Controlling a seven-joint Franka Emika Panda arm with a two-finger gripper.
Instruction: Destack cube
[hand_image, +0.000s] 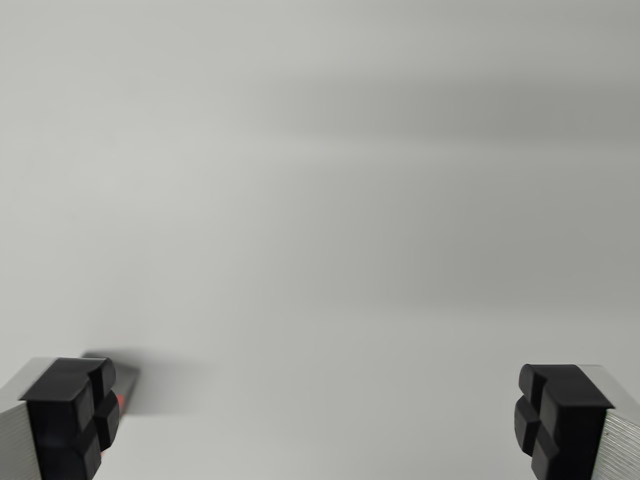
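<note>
Spread wide and holding nothing, the gripper (320, 425) is facing blank grey surface (320, 200) — no cube showing, its direction untellable.

surface (330, 200): matt, smooth, pale grey, material can't tell | fingertips (70, 415): black pads, matt rubber or plastic look, moulded with cross grooves | finger bodies (622, 430) behind pads: bare silvery metal, fine brushed/ribbed finish | small red bit (119, 400) beside left pad: glossy-ish, too little visible to tell material
</note>
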